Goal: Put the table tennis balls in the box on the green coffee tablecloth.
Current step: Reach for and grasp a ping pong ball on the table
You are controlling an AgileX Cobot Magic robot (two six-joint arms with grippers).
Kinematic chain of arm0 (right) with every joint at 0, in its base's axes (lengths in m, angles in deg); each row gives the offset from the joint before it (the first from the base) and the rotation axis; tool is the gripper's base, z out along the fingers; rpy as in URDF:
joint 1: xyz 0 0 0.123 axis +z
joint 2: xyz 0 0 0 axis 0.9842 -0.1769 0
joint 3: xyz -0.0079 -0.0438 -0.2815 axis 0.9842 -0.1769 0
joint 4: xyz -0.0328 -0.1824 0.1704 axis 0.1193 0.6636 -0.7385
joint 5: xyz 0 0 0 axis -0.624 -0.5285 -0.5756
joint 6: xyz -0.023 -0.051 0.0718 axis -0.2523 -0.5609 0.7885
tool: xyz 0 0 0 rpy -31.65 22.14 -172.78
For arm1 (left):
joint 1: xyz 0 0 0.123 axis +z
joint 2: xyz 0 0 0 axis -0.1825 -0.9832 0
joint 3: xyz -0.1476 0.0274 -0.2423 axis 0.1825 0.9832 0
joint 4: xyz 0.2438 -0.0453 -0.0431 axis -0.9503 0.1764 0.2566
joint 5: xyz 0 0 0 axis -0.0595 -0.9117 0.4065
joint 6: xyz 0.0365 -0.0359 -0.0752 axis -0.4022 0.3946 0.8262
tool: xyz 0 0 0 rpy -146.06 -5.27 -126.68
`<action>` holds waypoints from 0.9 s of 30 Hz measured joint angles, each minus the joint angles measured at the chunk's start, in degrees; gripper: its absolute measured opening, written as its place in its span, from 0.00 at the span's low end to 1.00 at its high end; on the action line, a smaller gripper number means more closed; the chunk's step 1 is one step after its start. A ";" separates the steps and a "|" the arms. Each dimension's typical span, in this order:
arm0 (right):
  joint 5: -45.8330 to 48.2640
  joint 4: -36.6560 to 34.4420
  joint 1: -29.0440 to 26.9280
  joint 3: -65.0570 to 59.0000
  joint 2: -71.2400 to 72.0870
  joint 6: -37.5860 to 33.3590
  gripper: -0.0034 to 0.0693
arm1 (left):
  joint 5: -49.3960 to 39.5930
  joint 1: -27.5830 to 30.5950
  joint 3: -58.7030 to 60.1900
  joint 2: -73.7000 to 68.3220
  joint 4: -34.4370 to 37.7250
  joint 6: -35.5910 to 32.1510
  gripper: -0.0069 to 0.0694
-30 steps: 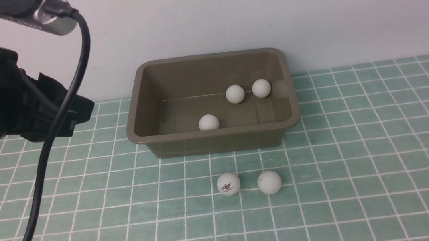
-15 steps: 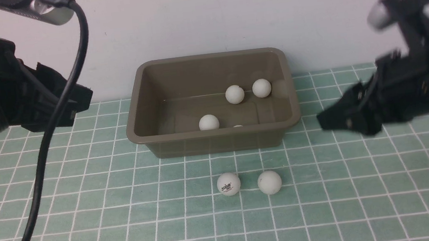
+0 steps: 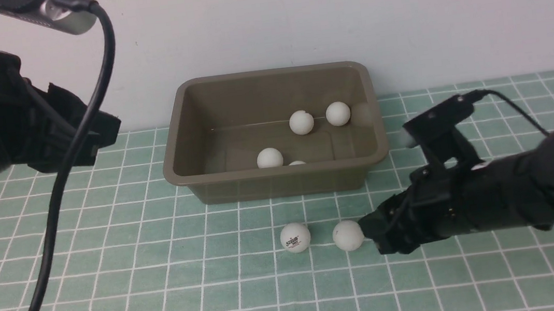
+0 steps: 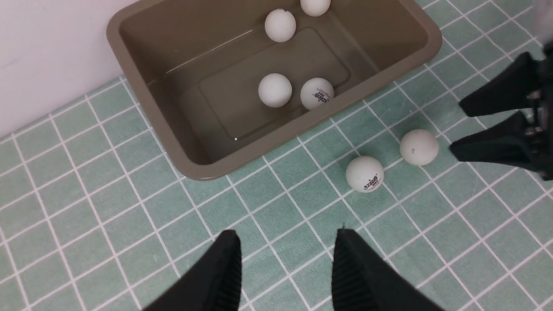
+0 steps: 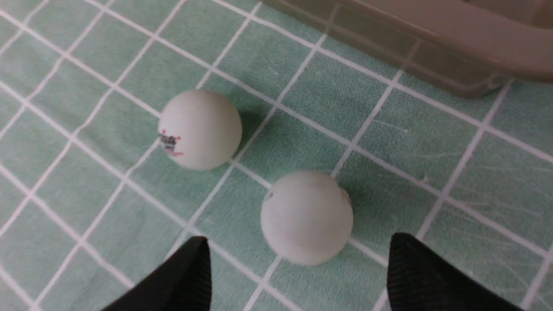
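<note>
Sitting in the box [image 3: 279, 178] are four table tennis balls [image 3: 301, 122]; two more are lying on the green coffee tablecloth [image 3: 167, 293], right hand [image 4: 459, 127] gaping beside one, left hand [image 4: 285, 242] hanging wide too.

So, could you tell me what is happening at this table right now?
Four white balls already lie in the brown box on the green checked cloth, and two more sit on the cloth in front of it. The right end effector is low and open, its tips close to the plain ball but not yet gripping it. The logo ball sits next to that one. The left end effector hangs open and empty off to the left.
</note>
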 joint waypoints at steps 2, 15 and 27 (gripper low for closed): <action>0.08 -0.17 0.00 1.80 -2.43 -0.05 0.74 | 0.00 0.00 0.00 0.00 0.00 0.00 0.44; 0.93 -3.30 0.11 6.52 -10.28 -1.31 0.77 | -0.13 0.00 0.00 0.00 0.00 -0.17 0.44; -1.52 -8.11 0.56 6.70 -11.21 -3.97 0.60 | -0.13 0.00 0.00 0.00 0.00 -0.31 0.44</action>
